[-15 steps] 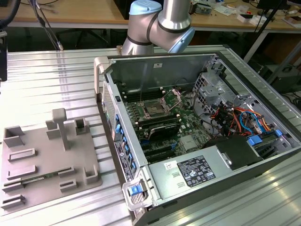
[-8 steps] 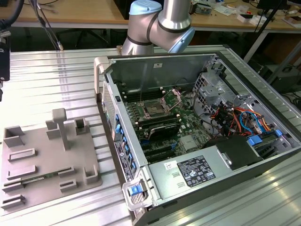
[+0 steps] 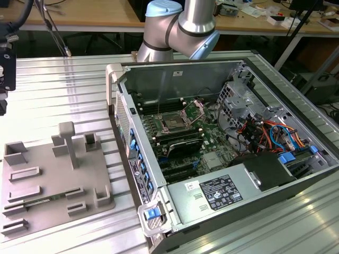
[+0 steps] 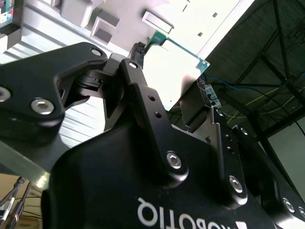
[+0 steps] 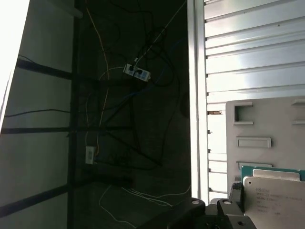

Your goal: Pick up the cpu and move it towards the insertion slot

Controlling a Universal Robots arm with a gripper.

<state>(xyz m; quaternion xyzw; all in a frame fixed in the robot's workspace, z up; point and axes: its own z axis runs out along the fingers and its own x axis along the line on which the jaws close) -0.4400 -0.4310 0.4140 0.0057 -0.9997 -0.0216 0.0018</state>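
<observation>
The cpu (image 4: pixel 177 64) is a flat square chip with a bright metal top and a green rim, and it sits between my black fingers (image 4: pixel 137 56). My gripper (image 4: pixel 170 81) is shut on it. In the first wrist view the cpu (image 5: pixel 275 196) shows its silvery top above the grey fixture plate. In the exterior view my gripper (image 3: pixel 5 69) hangs at the far left edge, above the table and well away from the open computer case. The insertion slot (image 3: pixel 172 123) lies on the motherboard inside the case, with a dark centre, a metal frame and its bracket (image 3: pixel 195 108) swung up.
A grey fixture plate (image 3: pixel 53 174) with raised holders lies on the slatted metal table (image 3: pixel 63 90), left of the case (image 3: pixel 238 201). Inside the case are cables, a drive cage and a power supply (image 3: pixel 217 193). Desks stand behind the table.
</observation>
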